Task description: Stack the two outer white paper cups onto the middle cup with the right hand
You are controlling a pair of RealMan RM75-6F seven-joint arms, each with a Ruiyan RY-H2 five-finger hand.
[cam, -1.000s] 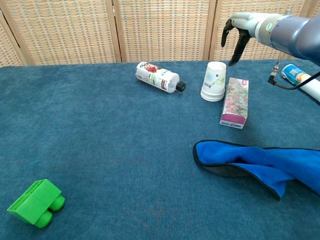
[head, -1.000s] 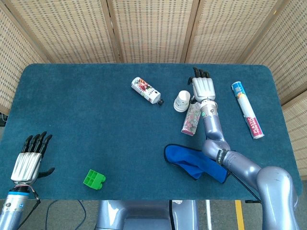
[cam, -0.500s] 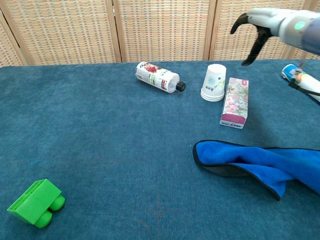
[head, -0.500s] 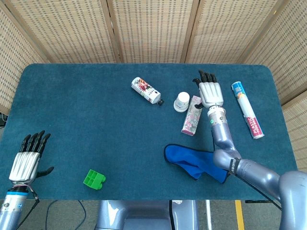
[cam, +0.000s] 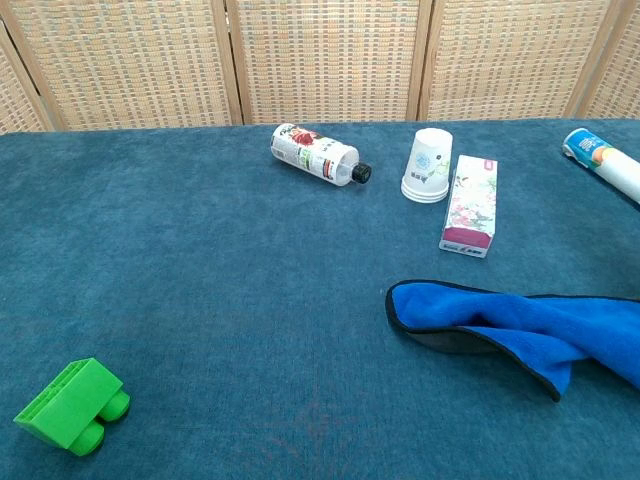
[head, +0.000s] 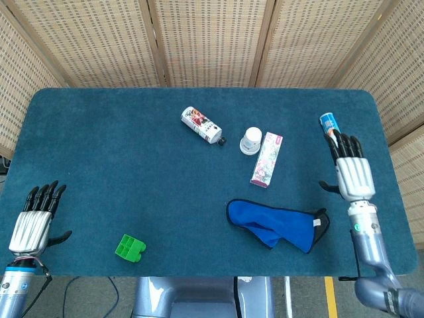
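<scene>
Cups [cam: 427,165] stand as one upside-down stack near the back middle of the table [head: 132,172], their rims nested at the base in the chest view, which suggests the stacking is done; how many are nested cannot be told.

Going from the left: the left hand [head: 36,220] is held level above the table at the near left edge, fingers straight and a little apart, holding nothing. It sits well away from the work, which fits a task given to the other hand. A green block [cam: 70,405] rests near it at the front, apart from everything else. Further back lies a bottle [cam: 314,154] on its side, cap pointing toward the cups, near them but not touching. The cups come next, and just beside them on the right lies a flowered box [cam: 470,205], flat and lengthwise; whether it touches the stack cannot be told. In front of the box a blue cloth [cam: 520,325] is crumpled. At the far right the right hand [head: 351,173] is open and empty, fingers straight, still moving, well clear of the stack. A tube [cam: 605,160] lies behind it, partly hidden by the fingertips in the head view.
</scene>
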